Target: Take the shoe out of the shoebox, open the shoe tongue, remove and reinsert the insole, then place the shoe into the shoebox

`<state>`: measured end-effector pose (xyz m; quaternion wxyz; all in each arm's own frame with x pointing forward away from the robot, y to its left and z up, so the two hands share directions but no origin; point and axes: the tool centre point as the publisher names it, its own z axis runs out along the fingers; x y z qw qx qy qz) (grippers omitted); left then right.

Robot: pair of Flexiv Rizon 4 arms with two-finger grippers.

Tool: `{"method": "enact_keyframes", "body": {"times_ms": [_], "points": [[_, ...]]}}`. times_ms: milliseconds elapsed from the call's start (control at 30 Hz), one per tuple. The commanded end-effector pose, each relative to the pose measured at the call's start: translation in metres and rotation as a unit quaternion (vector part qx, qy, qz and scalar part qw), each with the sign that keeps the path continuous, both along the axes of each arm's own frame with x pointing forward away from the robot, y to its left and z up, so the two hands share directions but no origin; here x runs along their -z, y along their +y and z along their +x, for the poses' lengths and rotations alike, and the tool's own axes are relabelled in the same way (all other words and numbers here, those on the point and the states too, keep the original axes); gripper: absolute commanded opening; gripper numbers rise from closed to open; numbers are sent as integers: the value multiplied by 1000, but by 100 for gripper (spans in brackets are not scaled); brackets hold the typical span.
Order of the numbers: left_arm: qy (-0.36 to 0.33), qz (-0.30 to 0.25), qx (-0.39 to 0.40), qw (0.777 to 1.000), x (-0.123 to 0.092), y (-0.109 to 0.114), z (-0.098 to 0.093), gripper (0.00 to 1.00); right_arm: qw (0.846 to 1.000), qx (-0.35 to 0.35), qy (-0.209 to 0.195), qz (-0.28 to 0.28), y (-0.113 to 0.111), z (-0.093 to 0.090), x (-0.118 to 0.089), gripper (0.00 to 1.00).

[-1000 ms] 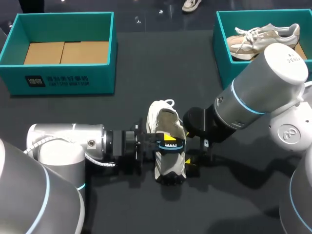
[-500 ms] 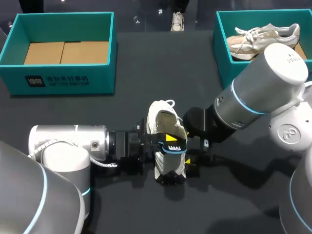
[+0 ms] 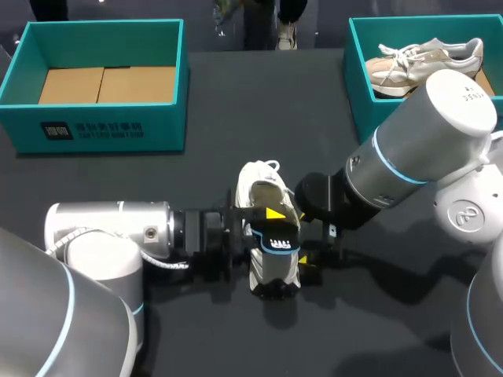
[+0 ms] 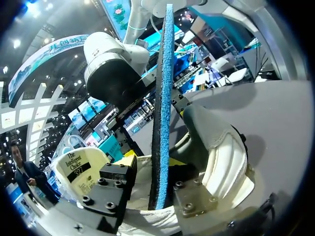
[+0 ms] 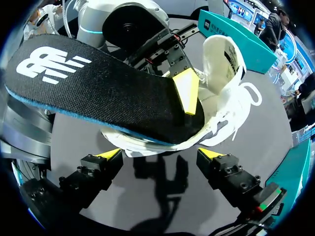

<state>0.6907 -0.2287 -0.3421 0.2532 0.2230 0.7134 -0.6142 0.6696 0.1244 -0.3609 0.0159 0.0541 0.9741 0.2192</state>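
A white shoe [image 3: 261, 187] lies mid-table, its tongue [image 5: 224, 54] pulled up. A black insole [image 3: 280, 238] with a blue underside sticks out of the shoe's opening [image 5: 98, 91]. My left gripper [image 3: 275, 226] comes in from the left and is open around the insole, which stands edge-on [image 4: 161, 108] between its fingers [image 4: 115, 182], with a gap on one side. One of its yellow fingertips [image 5: 186, 91] stands clear of the insole's top. On the shoe's right side, my right gripper [image 5: 160, 155] is open, and the shoe sits just ahead of its tips [image 3: 305, 245].
An empty teal shoebox [image 3: 102, 118] stands at the back left. A second teal box [image 3: 357, 86] at the back right holds another pale shoe [image 3: 424, 59]. My right arm's big elbow [image 3: 440, 133] hangs over the table's right side.
My left gripper's fingers have parted, the upper yellow tip moving away from the insole. The insole now lies a little lower on the shoe. The right arm has not moved.
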Motion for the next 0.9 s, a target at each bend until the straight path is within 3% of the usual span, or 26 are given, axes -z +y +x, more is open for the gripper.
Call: {"method": "enact_keyframes", "body": {"times_ms": [33, 533, 767, 900], "points": [[-6, -7, 1, 1000, -2, 1, -6, 36, 1000, 1, -1, 0, 1, -1, 1, 100], [-27, -19, 11, 999, -26, 4, -21, 36, 1000, 1, -1, 0, 1, -1, 1, 100], [-39, -26, 28, 998, -34, 7, -29, 29, 1000, 1, -1, 0, 1, -1, 1, 100], [-46, -33, 37, 998, -37, 8, -31, 16, 1000, 1, -1, 0, 1, -1, 1, 100]]}}
